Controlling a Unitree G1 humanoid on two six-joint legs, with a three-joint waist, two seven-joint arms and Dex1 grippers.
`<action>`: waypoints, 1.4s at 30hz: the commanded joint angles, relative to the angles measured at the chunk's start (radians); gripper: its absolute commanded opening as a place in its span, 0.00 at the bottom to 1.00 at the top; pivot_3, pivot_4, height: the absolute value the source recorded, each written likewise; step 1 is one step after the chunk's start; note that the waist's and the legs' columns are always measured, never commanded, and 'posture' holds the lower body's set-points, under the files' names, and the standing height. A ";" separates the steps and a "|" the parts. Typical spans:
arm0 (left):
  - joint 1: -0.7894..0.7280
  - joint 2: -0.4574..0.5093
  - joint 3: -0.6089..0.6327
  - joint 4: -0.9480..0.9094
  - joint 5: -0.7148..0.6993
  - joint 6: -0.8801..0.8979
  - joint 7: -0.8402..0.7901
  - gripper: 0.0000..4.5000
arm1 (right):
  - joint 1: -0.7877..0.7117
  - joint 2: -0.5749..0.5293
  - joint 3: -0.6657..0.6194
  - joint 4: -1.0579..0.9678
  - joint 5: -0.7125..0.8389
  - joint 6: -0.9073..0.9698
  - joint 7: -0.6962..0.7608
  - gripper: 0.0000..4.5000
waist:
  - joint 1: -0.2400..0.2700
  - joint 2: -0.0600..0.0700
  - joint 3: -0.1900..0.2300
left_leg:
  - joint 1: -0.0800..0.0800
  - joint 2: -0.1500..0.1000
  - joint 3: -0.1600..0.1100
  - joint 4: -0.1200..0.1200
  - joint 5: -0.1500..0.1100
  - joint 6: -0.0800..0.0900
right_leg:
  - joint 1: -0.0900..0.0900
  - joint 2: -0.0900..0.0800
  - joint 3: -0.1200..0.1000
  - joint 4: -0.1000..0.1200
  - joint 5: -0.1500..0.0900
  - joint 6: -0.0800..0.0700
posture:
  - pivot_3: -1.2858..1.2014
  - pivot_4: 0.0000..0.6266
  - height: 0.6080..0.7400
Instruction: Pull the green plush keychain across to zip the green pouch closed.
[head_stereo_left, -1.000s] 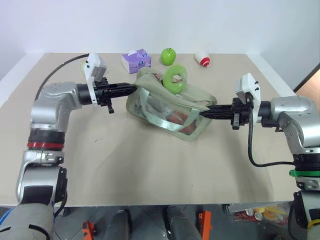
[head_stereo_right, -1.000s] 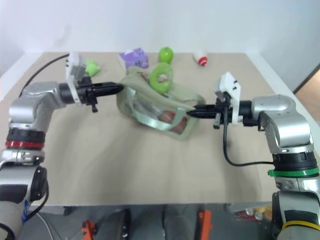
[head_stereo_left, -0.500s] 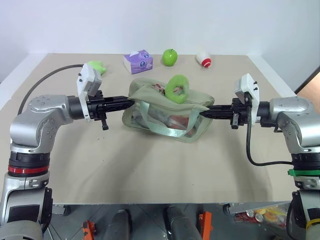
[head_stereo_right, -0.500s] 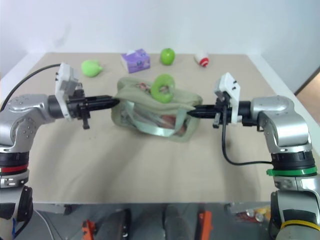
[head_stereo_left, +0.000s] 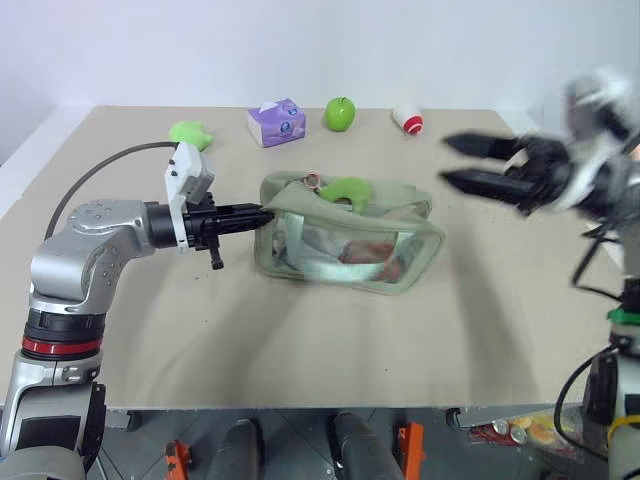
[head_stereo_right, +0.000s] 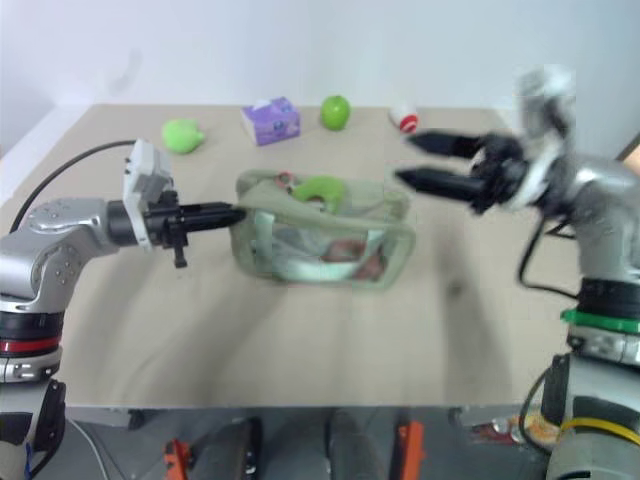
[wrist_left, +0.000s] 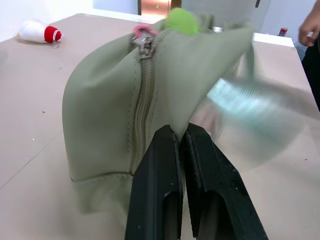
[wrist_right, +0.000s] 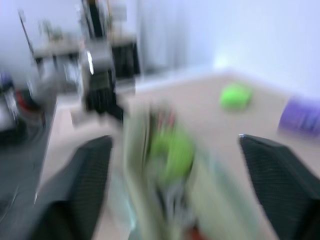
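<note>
The left gripper (head_stereo_left: 262, 213) pinches the pouch's (head_stereo_left: 345, 235) left end; the right gripper (head_stereo_left: 455, 162), open, hangs well right of the keychain (head_stereo_left: 346, 188).

No text, label, brand, number or sign can be read on anything here.

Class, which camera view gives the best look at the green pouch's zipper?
The left wrist view: the zipper runs up the near end of the green pouch to its metal pull. Both eye views show the pouch from above, its zipper too small to follow. The right wrist view blurs it.
</note>
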 joint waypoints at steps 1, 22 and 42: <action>-0.005 -0.001 0.016 -0.033 -0.031 -0.012 0.008 0.00 | -0.087 -0.007 -0.100 0.077 0.082 0.034 -0.044 0.99 | 0.000 0.000 0.000 | 0.000 0.000 0.000 0.000 0.000 0.000 | 0.000 0.000 0.000 0.000 0.000 0.000 | 0.52 0.24 1.00; 0.054 -0.023 0.026 -0.111 -0.097 0.006 0.106 0.00 | -0.141 0.115 0.340 0.083 -0.317 -0.303 0.051 0.99 | 0.001 0.000 0.000 | -0.001 -0.001 0.000 0.000 0.000 0.000 | 0.000 -0.001 0.000 0.000 0.000 0.001 | 0.52 0.24 1.00; 0.085 -0.025 0.032 -0.128 -0.106 -0.011 0.130 0.00 | -0.132 0.128 0.395 0.114 -0.378 -0.308 0.151 0.01 | 0.000 0.000 0.000 | -0.001 -0.001 0.000 0.000 0.000 0.000 | 0.000 -0.001 0.000 0.000 0.000 0.000 | 0.52 0.24 1.00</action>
